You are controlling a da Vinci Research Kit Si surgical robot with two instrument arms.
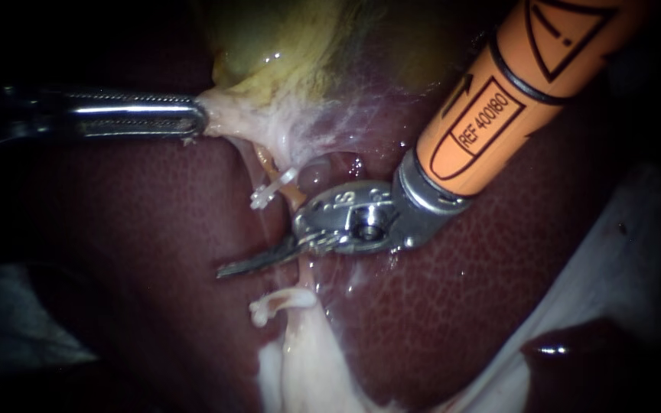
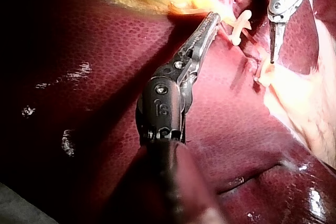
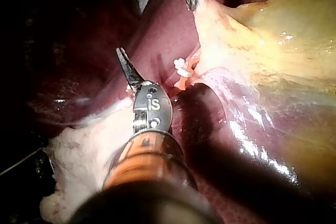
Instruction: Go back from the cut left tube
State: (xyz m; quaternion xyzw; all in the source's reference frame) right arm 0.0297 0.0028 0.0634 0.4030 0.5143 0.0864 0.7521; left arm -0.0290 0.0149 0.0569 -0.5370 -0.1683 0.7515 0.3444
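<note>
Retreating askew, the orange-shafted right instrument, blades closed and empty, could snag the small white clip on the pale cut tube. The silver left instrument clamps the yellow-green gallbladder taut, so a jolt risks tearing.

The left instrument is showing ridged silver jaws, while the right instrument is wearing a black-marked orange sleeve.

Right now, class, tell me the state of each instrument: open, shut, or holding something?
Left instrument: shut on the pale edge of the gallbladder.
Right instrument: shut, holding nothing.
</note>
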